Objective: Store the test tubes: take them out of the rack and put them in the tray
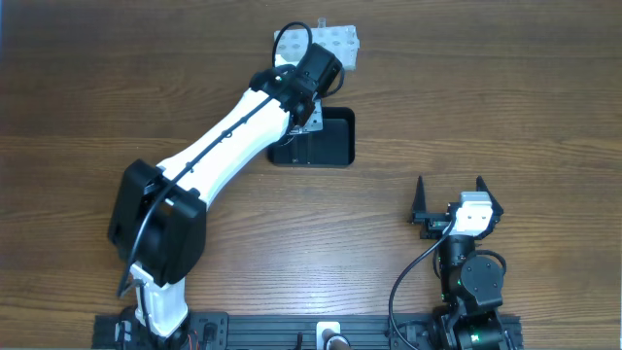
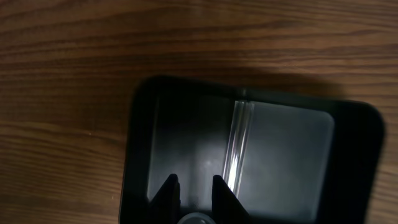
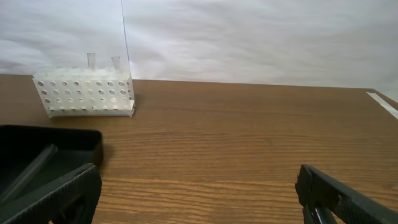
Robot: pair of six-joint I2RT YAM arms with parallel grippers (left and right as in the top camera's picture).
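Two arms work over a brown wood-grain table, with a white backdrop behind. The left gripper, fingers closed on a clear test tube, hovers over the glossy black tray, where another lies flat. Its arm hides part of the white perforated rack, which holds two upright tubes. The right gripper rests spread wide.

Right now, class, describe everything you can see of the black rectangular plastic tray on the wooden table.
The black rectangular plastic tray is shallow, with rounded corners, a raised rim and a glossy floor. It sits flat on the wooden table, near the white perforated rack. One clear test tube lies inside. The left gripper hangs above it, fingers closed on another tube.
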